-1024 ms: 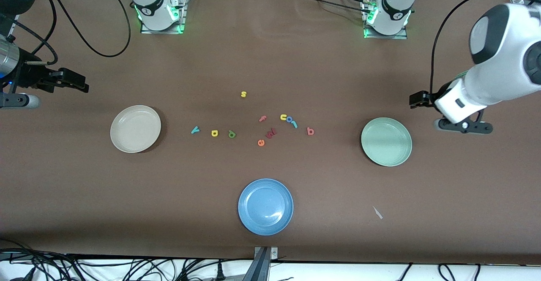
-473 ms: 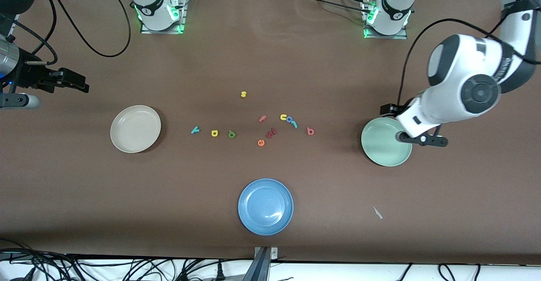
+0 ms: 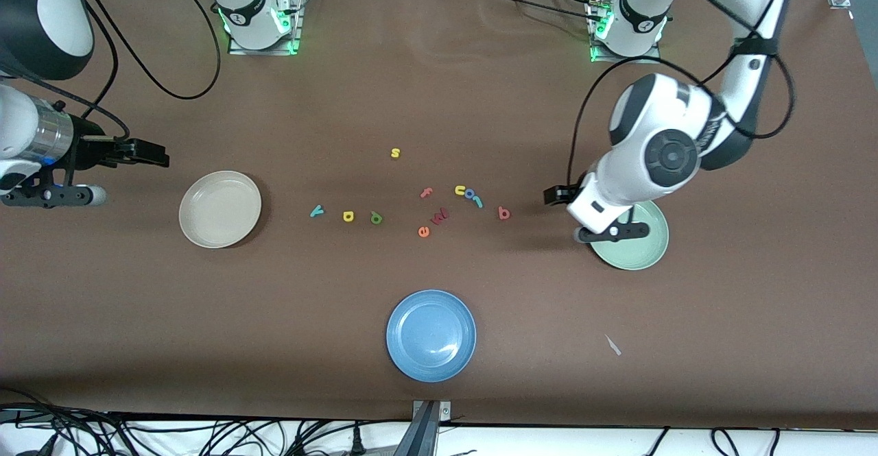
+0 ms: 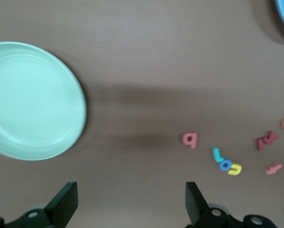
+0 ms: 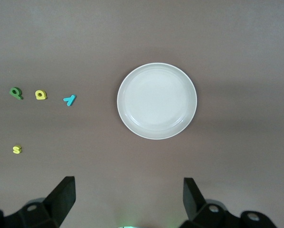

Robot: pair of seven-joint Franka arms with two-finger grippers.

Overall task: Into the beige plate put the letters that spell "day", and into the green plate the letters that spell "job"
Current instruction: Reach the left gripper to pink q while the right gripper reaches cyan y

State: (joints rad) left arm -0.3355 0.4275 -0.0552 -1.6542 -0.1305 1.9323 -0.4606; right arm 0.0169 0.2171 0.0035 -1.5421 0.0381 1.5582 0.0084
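Nothing sorted yet, both plates lying empty.

Lying loose on the brown table (image 3: 439, 86), in a row near the round cream-beige plate (image 3: 219, 209): the tiny teal "y" (image 3: 316, 211), yellow rounded "a" (image 3: 348, 217) and green "d" (image 3: 376, 218). Lying closer to the round pale mint-green plate (image 3: 645, 254): the pinkish-red "b" (image 3: 504, 213), blue "o" (image 3: 470, 194) and teal hooked "j" (image 3: 478, 201), the last two touching. All six waiting to be moved. Hovering with fingers wide apart and holding nothing: the left gripper (image 4: 130, 206) over the green plate's rim and the table beside it, the right gripper (image 5: 127, 199) over bare table toward the right arm's end, beside the beige plate.
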